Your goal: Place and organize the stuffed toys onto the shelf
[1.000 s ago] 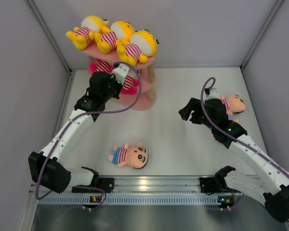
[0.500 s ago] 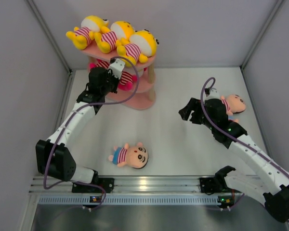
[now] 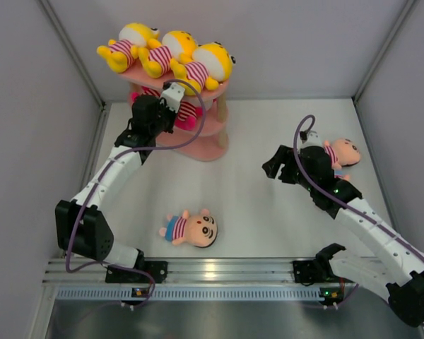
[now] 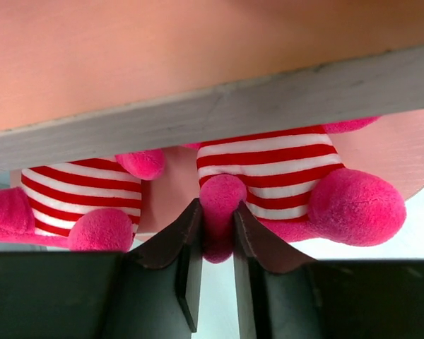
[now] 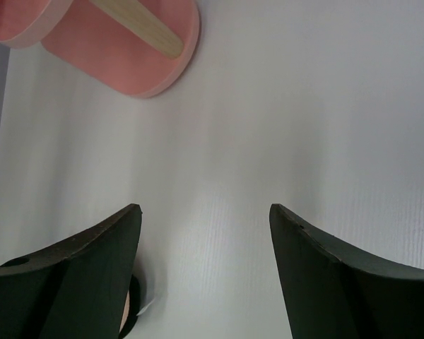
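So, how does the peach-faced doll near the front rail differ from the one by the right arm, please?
The front doll lies fully in view; the far doll is partly hidden by the right arm. The front doll's blue bottom shows; the far doll's does not. Both lie on the table.

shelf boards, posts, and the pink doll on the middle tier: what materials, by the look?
Shelf board: probably painted wood or fibreboard; matte pink face, with a pale, raw-looking cut edge.
Post: light bare wood, tan and unpainted.
Pink doll: soft plush with a fuzzy pile surface. Its striped shirt looks like knit fabric.
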`<action>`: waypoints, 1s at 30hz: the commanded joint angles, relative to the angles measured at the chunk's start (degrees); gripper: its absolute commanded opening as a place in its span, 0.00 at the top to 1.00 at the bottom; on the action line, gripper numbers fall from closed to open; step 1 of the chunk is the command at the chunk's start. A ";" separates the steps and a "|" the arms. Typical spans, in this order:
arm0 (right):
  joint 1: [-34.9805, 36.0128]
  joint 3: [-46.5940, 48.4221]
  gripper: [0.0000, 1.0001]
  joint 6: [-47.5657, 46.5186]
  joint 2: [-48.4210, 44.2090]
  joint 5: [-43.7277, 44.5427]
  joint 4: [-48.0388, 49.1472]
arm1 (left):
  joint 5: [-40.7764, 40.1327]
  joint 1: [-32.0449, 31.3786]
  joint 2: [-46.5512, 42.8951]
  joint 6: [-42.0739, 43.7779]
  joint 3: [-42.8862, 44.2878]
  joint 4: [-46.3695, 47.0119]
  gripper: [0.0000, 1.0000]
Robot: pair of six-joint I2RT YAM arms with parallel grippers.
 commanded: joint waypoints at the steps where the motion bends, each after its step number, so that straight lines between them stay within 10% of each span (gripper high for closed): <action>1: -0.96 0.08 0.27 -0.53 -1.83 -0.05 1.09 | -0.65 0.06 -2.72 0.76 -0.18 2.98 0.72; 17: -0.87 0.60 0.24 -1.93 -1.48 -6.89 -0.49 | -1.18 0.06 -15.20 1.12 -3.36 -3.16 0.46; 30: 1.50 -3.26 0.23 -4.66 -0.78 -15.34 1.00 | 13.85 -0.03 -34.54 16.04 -13.18 -46.83 0.41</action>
